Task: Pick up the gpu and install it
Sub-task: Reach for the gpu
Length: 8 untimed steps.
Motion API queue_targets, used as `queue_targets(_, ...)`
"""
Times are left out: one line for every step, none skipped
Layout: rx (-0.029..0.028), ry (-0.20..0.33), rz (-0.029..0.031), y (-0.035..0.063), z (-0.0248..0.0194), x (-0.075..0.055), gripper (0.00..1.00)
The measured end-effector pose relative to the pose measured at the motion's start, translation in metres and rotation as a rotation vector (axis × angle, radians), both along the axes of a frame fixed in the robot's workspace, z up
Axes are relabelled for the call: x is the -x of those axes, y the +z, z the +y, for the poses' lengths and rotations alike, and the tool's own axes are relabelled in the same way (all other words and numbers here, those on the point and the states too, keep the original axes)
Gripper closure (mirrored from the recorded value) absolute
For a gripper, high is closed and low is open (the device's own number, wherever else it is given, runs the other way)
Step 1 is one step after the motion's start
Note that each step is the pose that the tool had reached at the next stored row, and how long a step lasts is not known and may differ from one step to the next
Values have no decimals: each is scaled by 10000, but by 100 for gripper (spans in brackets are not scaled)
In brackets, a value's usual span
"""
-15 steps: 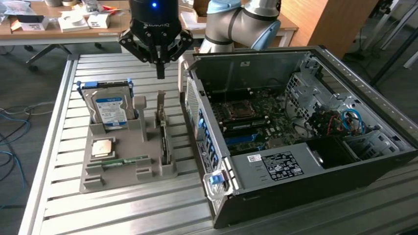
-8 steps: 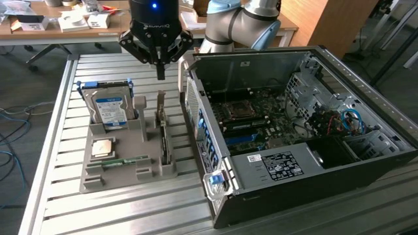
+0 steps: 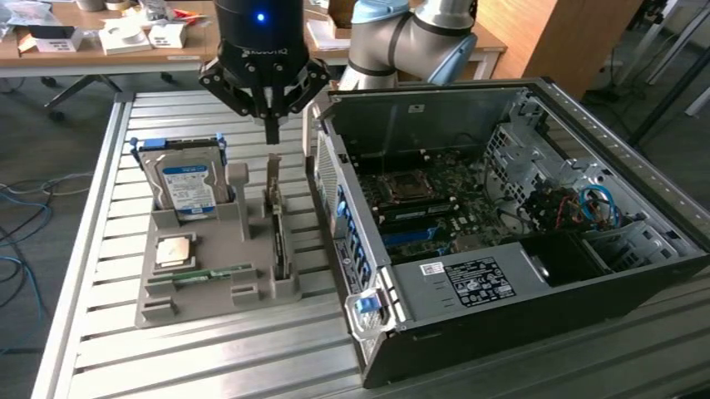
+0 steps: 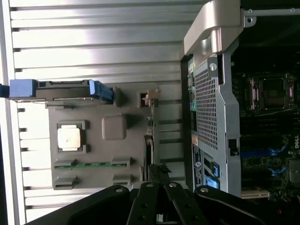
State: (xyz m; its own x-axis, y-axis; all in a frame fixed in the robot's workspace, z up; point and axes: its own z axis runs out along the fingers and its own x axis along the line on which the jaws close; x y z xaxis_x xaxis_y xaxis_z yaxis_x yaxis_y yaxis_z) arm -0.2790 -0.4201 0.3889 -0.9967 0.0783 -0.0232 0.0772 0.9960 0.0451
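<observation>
The gpu (image 3: 276,218) stands on edge in a slot of the grey holder (image 3: 239,241), a thin dark card with a metal bracket at its far end. My gripper (image 3: 271,138) hangs well above the card, fingers shut together with nothing between them and a wide gap down to the card. In the wrist view the gpu (image 4: 150,140) runs edge-on from the holder (image 4: 93,112) toward my gripper (image 4: 158,180). The open computer case (image 3: 500,241) lies on its side at the exterior view's right of the holder, its motherboard (image 3: 427,204) exposed.
The holder also carries a hard drive (image 3: 189,187) with a blue-white label, a square processor (image 3: 175,249) and a green memory stick (image 3: 199,274). The case wall (image 4: 211,117) stands close beside the gpu slot. Everything rests on a slatted metal table (image 3: 199,349).
</observation>
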Motion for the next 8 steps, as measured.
queue_targets(0,0,0,0,-21,4,89)
queue_targets(0,0,-1,0,-42,8,89)
queue_targets(0,-1,0,0,-62,12,89)
queue_targets(0,0,-1,0,-82,16,89)
queue_targets(0,0,0,0,-103,21,89)
queue_targets(0,1,0,0,-122,26,89)
queue_targets(0,0,0,0,-143,31,89)
queue_targets(0,1,0,0,-162,35,89)
